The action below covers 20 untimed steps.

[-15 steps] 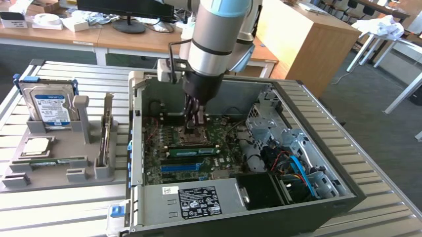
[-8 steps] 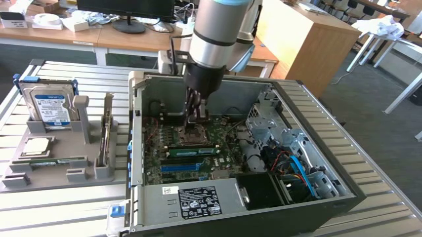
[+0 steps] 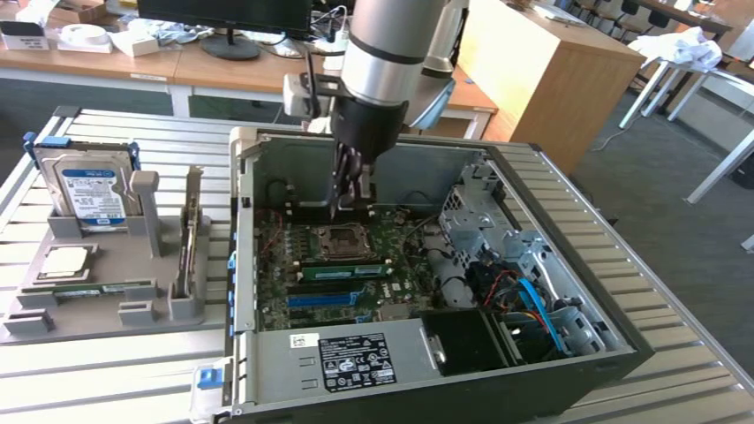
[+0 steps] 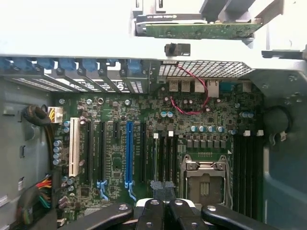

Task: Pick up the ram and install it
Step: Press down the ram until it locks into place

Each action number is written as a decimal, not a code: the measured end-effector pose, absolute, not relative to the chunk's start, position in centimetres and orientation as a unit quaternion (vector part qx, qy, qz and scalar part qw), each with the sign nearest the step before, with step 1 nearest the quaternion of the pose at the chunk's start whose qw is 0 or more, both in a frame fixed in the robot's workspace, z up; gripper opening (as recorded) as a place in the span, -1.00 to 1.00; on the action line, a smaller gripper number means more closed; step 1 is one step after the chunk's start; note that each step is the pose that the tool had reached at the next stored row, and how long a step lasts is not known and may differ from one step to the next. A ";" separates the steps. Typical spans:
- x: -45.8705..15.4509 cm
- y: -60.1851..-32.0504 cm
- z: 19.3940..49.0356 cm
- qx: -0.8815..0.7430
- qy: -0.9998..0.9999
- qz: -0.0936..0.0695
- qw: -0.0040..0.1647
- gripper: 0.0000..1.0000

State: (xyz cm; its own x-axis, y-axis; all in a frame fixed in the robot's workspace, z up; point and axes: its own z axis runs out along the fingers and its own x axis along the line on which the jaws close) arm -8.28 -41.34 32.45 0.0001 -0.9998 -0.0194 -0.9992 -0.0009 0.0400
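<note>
A ram stick (image 3: pixel 342 270) stands on edge in a motherboard slot beside the processor socket (image 3: pixel 339 238); in the wrist view this ram stick (image 4: pixel 155 160) shows edge-on as a thin line. My gripper (image 3: pixel 350 196) hangs inside the open computer case, above the socket and apart from the stick. Its fingertips (image 4: pixel 160 188) are pressed together with nothing between them. Another green stick (image 3: pixel 88 289) stands on edge in the grey holder outside the case. A green board (image 4: pixel 201 29) stands on edge in that holder (image 3: pixel 189 252).
The case walls (image 3: pixel 242 265) ring the motherboard. A blue slot (image 3: pixel 324 299) lies near the ram. Cables and a drive cage (image 3: pixel 518 283) fill the case's right side in the exterior view. A hard drive (image 3: pixel 92 190) and a silver processor (image 3: pixel 65 261) sit on the grey fixture.
</note>
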 end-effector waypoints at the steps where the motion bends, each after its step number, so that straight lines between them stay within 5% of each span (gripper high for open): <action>1: -8.3 -41.3 32.6 0.707 -0.707 -0.021 0.007 -0.80; 20: -7.9 -41.3 33.8 0.707 -0.707 -0.021 0.008 -0.80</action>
